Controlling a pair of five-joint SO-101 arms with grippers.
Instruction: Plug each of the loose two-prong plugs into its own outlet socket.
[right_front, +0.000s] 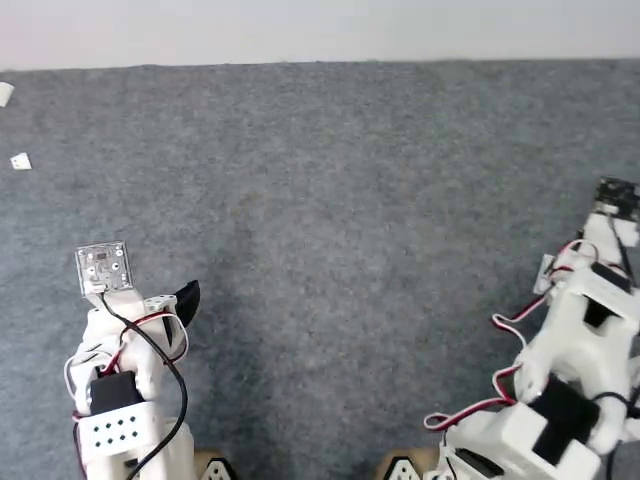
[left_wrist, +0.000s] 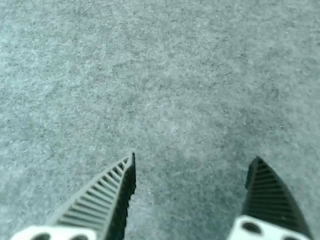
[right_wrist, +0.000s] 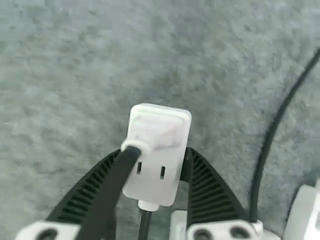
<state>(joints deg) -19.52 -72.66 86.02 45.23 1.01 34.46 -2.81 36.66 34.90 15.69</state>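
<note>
The right hand (right_wrist: 157, 152) is at one white socket block (right_wrist: 160, 125) with its two fingers, over the grey tabletop (right_front: 350, 200). Two narrow slots (right_wrist: 162, 172) show on the block's face. One black cable (right_wrist: 272, 142) runs past near it, not touching the block. The left hand (left_wrist: 195, 160) is spread wide above bare grey felt, its two ribbed fingers well apart. Farthest off, by the tabletop's left edge in the high view, lie two small white scraps (right_front: 20, 161).
</note>
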